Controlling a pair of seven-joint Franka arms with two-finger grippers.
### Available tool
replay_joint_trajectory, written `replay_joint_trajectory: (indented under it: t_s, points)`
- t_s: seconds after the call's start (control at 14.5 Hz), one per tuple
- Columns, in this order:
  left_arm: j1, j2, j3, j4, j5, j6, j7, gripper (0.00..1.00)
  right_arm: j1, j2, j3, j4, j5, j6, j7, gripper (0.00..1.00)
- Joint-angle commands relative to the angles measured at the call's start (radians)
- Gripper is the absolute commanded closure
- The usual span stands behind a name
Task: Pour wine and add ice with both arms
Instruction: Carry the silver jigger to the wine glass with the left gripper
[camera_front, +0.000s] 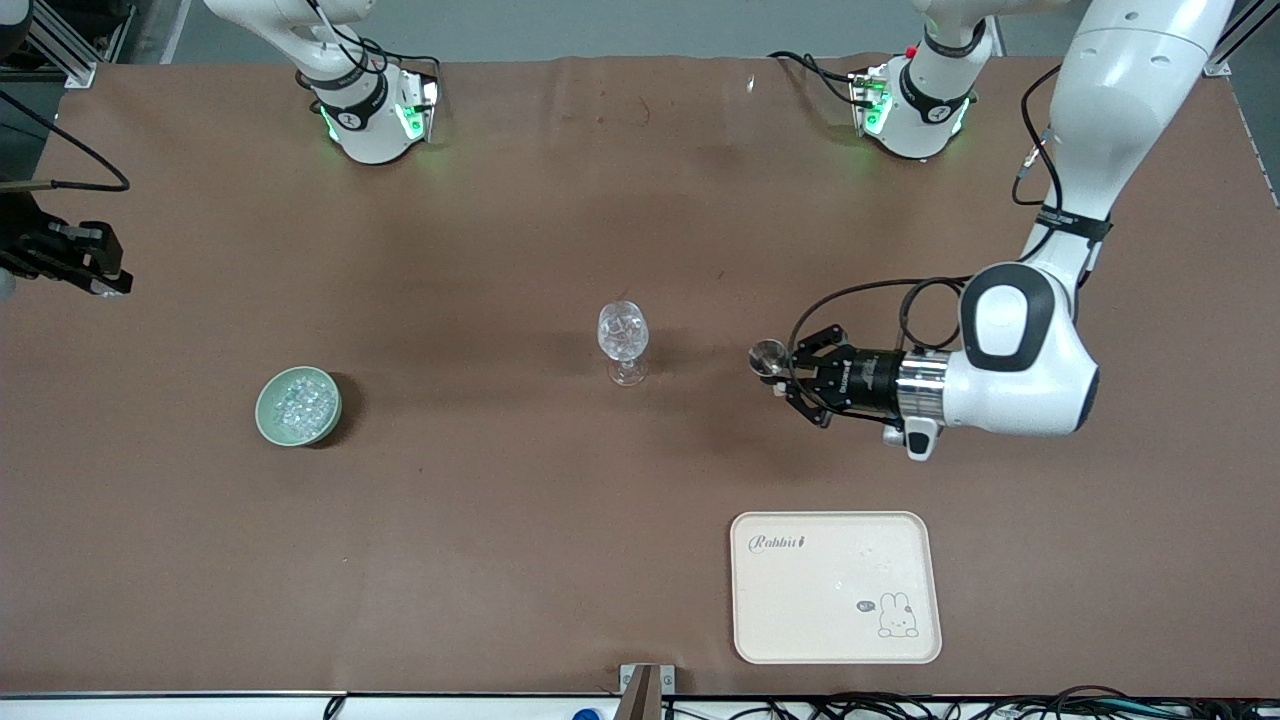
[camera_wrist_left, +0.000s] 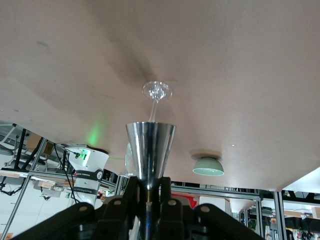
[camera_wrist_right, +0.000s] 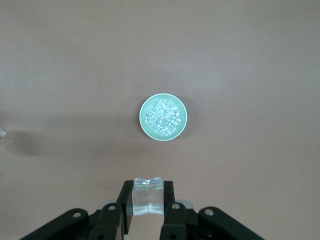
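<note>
My left gripper (camera_front: 790, 370) (camera_wrist_left: 150, 187) is shut on a small metal cup (camera_front: 768, 356) (camera_wrist_left: 150, 147), held level beside the wine glass (camera_front: 624, 340) (camera_wrist_left: 157, 91). The clear glass stands mid-table with ice (camera_front: 622, 326) in it. Wine is out of view, and the cup's inside is hidden. My right gripper (camera_front: 105, 272) (camera_wrist_right: 148, 200) hangs over the right arm's end of the table, shut on one clear ice cube (camera_wrist_right: 148, 196). A pale green bowl (camera_front: 266, 412) (camera_wrist_right: 143, 125) (camera_wrist_left: 208, 166) holds several more ice cubes (camera_front: 302, 402) (camera_wrist_right: 161, 116).
A cream tray (camera_front: 835, 587) with a rabbit print lies near the front edge, nearer to the camera than my left gripper. Both arm bases (camera_front: 370, 120) (camera_front: 915, 110) stand along the table's back edge. Brown cloth covers the table (camera_front: 500, 500).
</note>
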Motion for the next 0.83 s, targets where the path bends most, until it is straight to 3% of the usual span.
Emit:
replay_joint_trajectory:
  t_s: [0.0, 0.48, 0.76]
  points:
    - [-0.079, -0.053, 0.012, -0.021, 0.006, 0.048, -0.098, 0.99, -0.015, -0.033, 0.004, -0.028, 0.015, -0.001, -0.006, 0.99]
    - [-0.233, -0.064, 0.008, -0.008, 0.222, 0.174, -0.373, 1.00, -0.039, -0.028, 0.006, -0.029, 0.015, 0.004, -0.006, 0.98]
    - [-0.297, -0.061, 0.007, 0.023, 0.379, 0.177, -0.522, 1.00, -0.036, -0.028, 0.006, -0.031, 0.015, 0.004, -0.006, 0.98]
